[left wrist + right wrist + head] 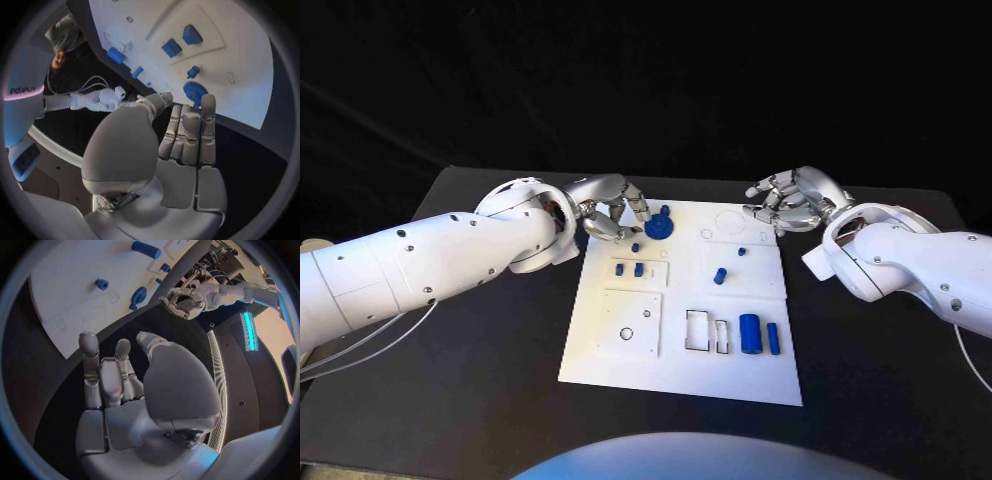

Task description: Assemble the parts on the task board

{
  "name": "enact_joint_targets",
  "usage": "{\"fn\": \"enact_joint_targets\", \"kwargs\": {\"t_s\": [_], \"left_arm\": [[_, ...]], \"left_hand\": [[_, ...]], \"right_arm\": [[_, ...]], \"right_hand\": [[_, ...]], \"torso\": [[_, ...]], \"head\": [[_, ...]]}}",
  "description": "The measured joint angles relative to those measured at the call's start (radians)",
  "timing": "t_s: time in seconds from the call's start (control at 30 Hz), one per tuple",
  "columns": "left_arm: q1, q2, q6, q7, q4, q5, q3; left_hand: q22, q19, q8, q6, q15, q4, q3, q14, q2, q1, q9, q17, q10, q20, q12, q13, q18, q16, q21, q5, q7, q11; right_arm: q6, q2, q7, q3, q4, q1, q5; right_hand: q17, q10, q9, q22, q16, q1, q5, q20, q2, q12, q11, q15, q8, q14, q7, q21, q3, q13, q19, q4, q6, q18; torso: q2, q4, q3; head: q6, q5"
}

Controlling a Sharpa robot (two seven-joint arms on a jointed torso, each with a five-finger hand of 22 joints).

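listing from largest to smallest, you have first the black table (473,390), a flat bearer under everything. on it, in the middle, the task board (661,365): a white plate, judged stiff and thin, with outlined recesses; leave it where it lies and press nothing hard on its edges.

left hand (606,212): hovers at the board's far left corner, fingers partly bent with gaps between them, thumb apart, holding nothing. right hand (795,200): off the board's far right corner, fingers curled loosely with gaps between them, nothing in them.

round blue part (658,227): a disc with a raised knob, just beside the left fingertips at the far edge of the board. you should expect it light, hard and smooth, likely slippery; take it by the knob or across the rim.

blue cylinder (750,333) and slimmer blue bar (773,338): lying side by side near the board's right edge. judged light and rigid; the cylinder may roll, so pinch it across its middle.

small blue blocks (630,269): a pair, upright in the left recess.

blue peg (720,276): mid-board, tiny, easily tipped; pinch it from above.
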Motion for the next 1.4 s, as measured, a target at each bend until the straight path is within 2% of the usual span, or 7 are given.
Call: {"fn": "enact_joint_targets", "kwargs": {"t_s": [0.07,0.2,0.4,0.63,0.7,1.07,1.4], "left_arm": [[0.001,-0.016,-0.021,0.011,0.004,0.076,0.006],[0.001,-0.049,-0.06,0.038,0.009,0.257,0.011],[0.001,-0.097,-0.097,0.077,0.01,0.534,0.014],[0.0,-0.13,-0.113,0.111,0.026,0.724,0.013],[0.0,-0.136,-0.113,0.117,0.029,0.752,0.012],[-0.002,-0.147,-0.113,0.138,0.034,0.82,0.004],[-0.002,-0.151,-0.113,0.146,0.037,0.837,0.003]], "left_hand": [[-0.008,-0.012,0.0,0.001,-0.003,-0.005,0.021,-0.056,0.0,0.0,0.0,-0.099,0.001,-0.005,0.011,-0.001,0.0,-0.054,-0.014,0.0,0.001,-0.002],[-0.026,-0.032,0.0,0.011,-0.006,-0.01,0.035,-0.093,0.0,0.0,0.001,-0.154,0.012,-0.007,0.029,-0.003,0.0,-0.123,-0.044,0.0,0.003,-0.002],[-0.041,-0.039,0.0,0.028,-0.006,-0.013,0.037,-0.099,0.008,0.002,0.005,-0.181,0.042,-0.01,0.06,0.0,0.0,-0.168,-0.062,0.0,0.0,-0.008],[-0.044,-0.039,0.0,0.032,-0.011,-0.013,0.037,-0.095,0.011,-0.002,0.006,-0.186,0.056,-0.01,0.071,0.005,0.0,-0.173,-0.064,0.0,-0.004,-0.015],[-0.044,-0.039,0.0,0.032,-0.011,-0.013,0.037,-0.095,0.011,-0.002,0.006,-0.186,0.056,-0.01,0.073,0.005,0.0,-0.173,-0.064,0.0,-0.004,-0.015],[-0.047,-0.039,0.0,0.032,-0.011,-0.013,0.037,-0.095,0.017,-0.007,0.006,-0.189,0.056,-0.01,0.076,0.005,0.0,-0.18,-0.068,0.0,-0.004,-0.015],[-0.049,-0.039,0.0,0.032,-0.01,-0.013,0.037,-0.095,0.017,-0.007,0.006,-0.19,0.056,-0.01,0.076,0.005,0.0,-0.18,-0.068,0.0,-0.004,-0.015]], "right_arm": [[0.007,-0.001,0.001,0.0,-0.007,0.0,-0.008],[0.034,-0.001,0.003,0.0,-0.017,0.0,-0.064],[0.113,-0.002,-0.005,0.0,-0.018,0.0,-0.272],[0.204,-0.003,-0.034,0.0,0.002,-0.002,-0.515],[0.223,-0.003,-0.042,0.0,0.01,-0.004,-0.561],[0.293,-0.005,-0.091,0.0,0.045,-0.015,-0.719],[0.303,-0.001,-0.129,0.0,0.055,-0.026,-0.79]], "right_hand": [[-0.041,-0.006,0.002,-0.017,-0.029,0.02,0.0,0.002,-0.02,-0.129,0.006,0.002,0.013,-0.005,0.0,-0.028,0.036,-0.116,-0.001,-0.016,0.002,0.0],[-0.057,-0.007,0.004,0.013,-0.032,0.045,0.0,0.013,-0.045,-0.351,0.006,0.017,0.032,0.003,0.0,-0.001,0.085,-0.327,0.036,-0.051,0.002,0.0],[-0.003,-0.007,-0.005,0.083,0.018,0.051,0.0,0.019,-0.062,-0.492,0.006,0.024,0.04,0.032,0.0,0.076,0.1,-0.476,0.084,-0.095,0.003,0.0],[0.03,-0.007,-0.012,0.124,0.044,0.05,0.0,0.014,-0.063,-0.511,0.006,0.023,0.035,0.054,-0.003,0.124,0.089,-0.512,0.113,-0.108,0.006,-0.002],[0.073,-0.006,-0.015,0.167,0.073,0.043,0.0,0.011,-0.07,-0.511,0.006,0.018,0.035,0.066,-0.003,0.178,0.085,-0.523,0.149,-0.112,0.006,-0.024],[0.101,0.002,-0.02,0.207,0.089,0.031,0.0,0.012,-0.068,-0.537,0.015,0.016,0.035,0.067,-0.005,0.223,0.055,-0.559,0.172,-0.104,0.01,-0.024],[0.094,0.003,-0.024,0.218,0.089,0.039,0.0,0.01,-0.06,-0.544,0.016,0.016,0.035,0.067,-0.005,0.231,0.053,-0.581,0.179,-0.101,0.011,-0.024]], "torso": [[-0.001,0.0007,0.0005],[-0.003,0.0025,0.0012],[-0.004,0.0038,0.0018],[-0.004,0.0049,0.0012],[-0.005,0.005,0.0006],[-0.004,0.0039,0.0003],[-0.002,0.0039,0.0012]], "head": [[0.002,-0.001],[0.005,-0.004],[0.01,-0.01],[0.019,-0.02],[0.021,-0.03],[0.031,-0.073],[0.034,-0.091]]}}
